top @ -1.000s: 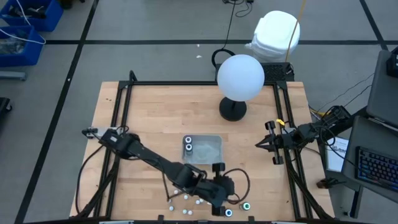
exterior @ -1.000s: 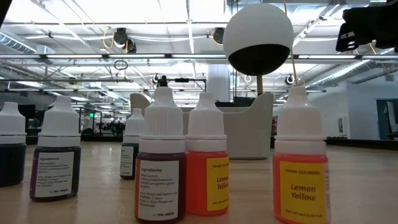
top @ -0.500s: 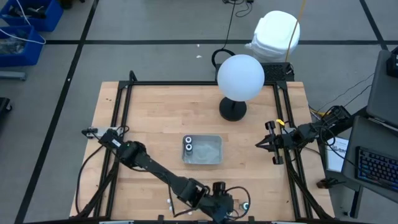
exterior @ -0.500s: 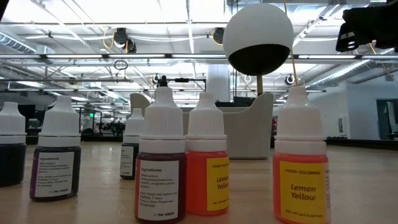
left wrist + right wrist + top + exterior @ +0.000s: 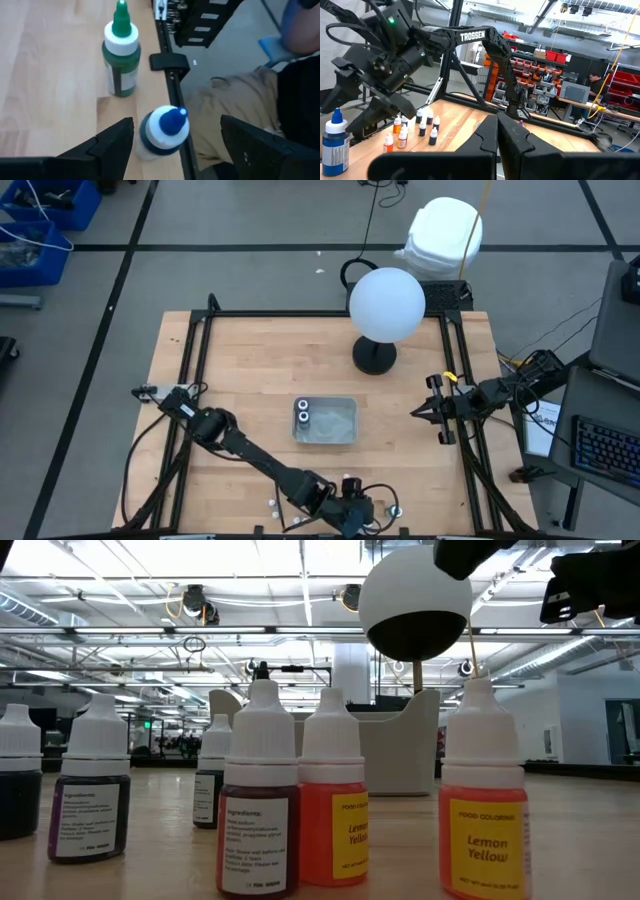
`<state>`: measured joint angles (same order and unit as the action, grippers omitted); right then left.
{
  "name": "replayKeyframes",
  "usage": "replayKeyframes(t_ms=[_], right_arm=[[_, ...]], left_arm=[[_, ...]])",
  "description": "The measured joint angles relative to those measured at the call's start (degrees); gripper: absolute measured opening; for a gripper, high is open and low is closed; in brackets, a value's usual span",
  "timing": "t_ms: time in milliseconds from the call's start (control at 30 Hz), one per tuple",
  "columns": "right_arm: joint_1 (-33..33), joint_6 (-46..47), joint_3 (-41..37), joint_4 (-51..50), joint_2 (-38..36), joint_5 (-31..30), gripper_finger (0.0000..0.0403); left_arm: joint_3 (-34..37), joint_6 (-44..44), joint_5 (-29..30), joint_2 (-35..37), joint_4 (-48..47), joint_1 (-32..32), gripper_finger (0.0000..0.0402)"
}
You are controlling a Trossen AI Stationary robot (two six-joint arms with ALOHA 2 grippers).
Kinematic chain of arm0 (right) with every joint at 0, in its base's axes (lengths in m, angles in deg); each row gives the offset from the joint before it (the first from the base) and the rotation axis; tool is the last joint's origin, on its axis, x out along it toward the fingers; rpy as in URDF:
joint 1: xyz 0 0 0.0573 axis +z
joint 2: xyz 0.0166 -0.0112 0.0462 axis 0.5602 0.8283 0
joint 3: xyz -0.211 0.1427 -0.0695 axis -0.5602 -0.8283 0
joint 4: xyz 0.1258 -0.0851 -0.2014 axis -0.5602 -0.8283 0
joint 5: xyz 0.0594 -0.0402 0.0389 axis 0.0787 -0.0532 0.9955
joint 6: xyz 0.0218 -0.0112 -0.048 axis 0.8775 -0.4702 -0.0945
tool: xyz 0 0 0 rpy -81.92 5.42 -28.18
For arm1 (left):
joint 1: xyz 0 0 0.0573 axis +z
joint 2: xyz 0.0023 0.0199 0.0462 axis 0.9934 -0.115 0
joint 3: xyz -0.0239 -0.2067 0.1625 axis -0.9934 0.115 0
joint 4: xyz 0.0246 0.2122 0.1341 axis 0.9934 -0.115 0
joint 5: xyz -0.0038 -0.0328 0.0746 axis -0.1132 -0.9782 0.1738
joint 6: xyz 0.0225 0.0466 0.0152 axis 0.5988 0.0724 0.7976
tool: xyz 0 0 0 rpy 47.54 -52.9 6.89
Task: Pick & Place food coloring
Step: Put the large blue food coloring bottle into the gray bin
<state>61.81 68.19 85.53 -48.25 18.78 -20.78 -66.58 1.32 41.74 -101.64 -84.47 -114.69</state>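
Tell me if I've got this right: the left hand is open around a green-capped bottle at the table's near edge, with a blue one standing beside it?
Not quite. The colours are swapped: in the left wrist view the open left hand straddles the blue-capped bottle at the table's edge, and the green-capped bottle is the one standing beside it.

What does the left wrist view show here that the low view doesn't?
Only the left wrist view: the open left gripper straddling a blue-capped bottle at the table's edge, a green-capped bottle standing beside it, the black frame rail, and a seated person's trouser leg. Only the low view: a row of white-capped bottles, including a Lemon Yellow bottle and a dark red bottle, with the white globe lamp behind. Both share: upright food coloring bottles on the wooden table.
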Motion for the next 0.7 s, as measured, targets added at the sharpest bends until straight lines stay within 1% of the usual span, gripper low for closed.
replayKeyframes(t_ms=[100, 700], right_arm=[[0.0, 0.0, 0.0, 0.0, 0.0, 0.0, 0.0], [0.0, 0.0, 0.0, -0.1, 0.0, 0.0, 0.0]], left_arm=[[0.8, -0.4, -1.4, 0.1, 0.5, 0.4, 0.0289], [1.1, 0.4, -1.9, 0.1, 0.9, 0.5, 0.0284]])
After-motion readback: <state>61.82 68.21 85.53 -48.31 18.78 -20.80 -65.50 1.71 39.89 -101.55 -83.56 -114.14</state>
